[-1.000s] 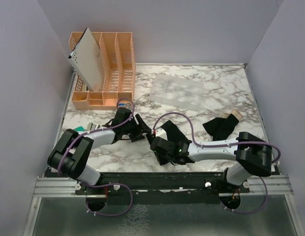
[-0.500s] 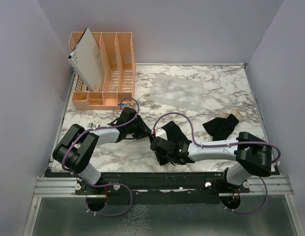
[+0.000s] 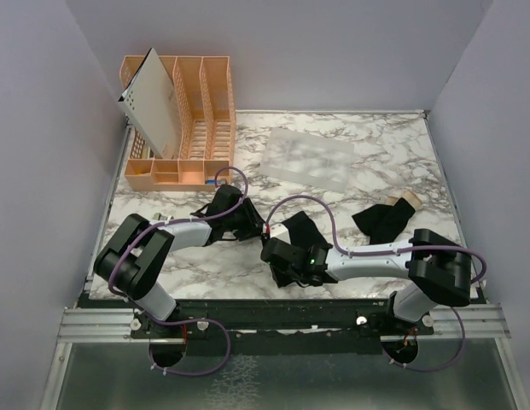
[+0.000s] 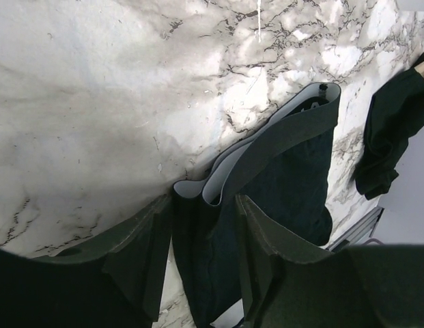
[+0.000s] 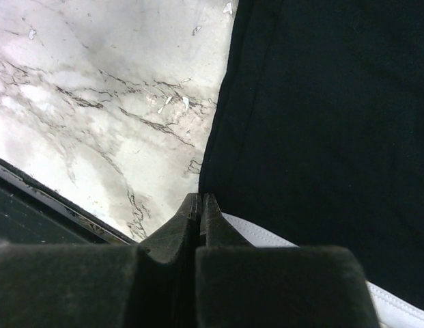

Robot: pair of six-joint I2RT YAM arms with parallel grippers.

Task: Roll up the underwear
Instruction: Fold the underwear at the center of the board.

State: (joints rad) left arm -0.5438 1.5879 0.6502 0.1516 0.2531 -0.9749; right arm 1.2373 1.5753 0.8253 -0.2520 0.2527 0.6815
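Underwear (image 3: 300, 231) lies spread at the worktop (image 3: 205, 265) front centre; right end effector (image 5: 200, 199), jaws closed, holds the fabric's near edge, probably to pin it; left end effector (image 4: 205, 205) straddles the folded waistband (image 4: 266, 147), likely to start the roll, firm clamping cannot be told; second garment (image 3: 382, 222) lies well apart, right

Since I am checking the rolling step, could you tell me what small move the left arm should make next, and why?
Probably close the left gripper firmly on the waistband. Its fingers straddle the folded band of the underwear, with cloth between them but no clear pinch, while the shut right gripper sits at the garment's edge, seemingly steadying it.
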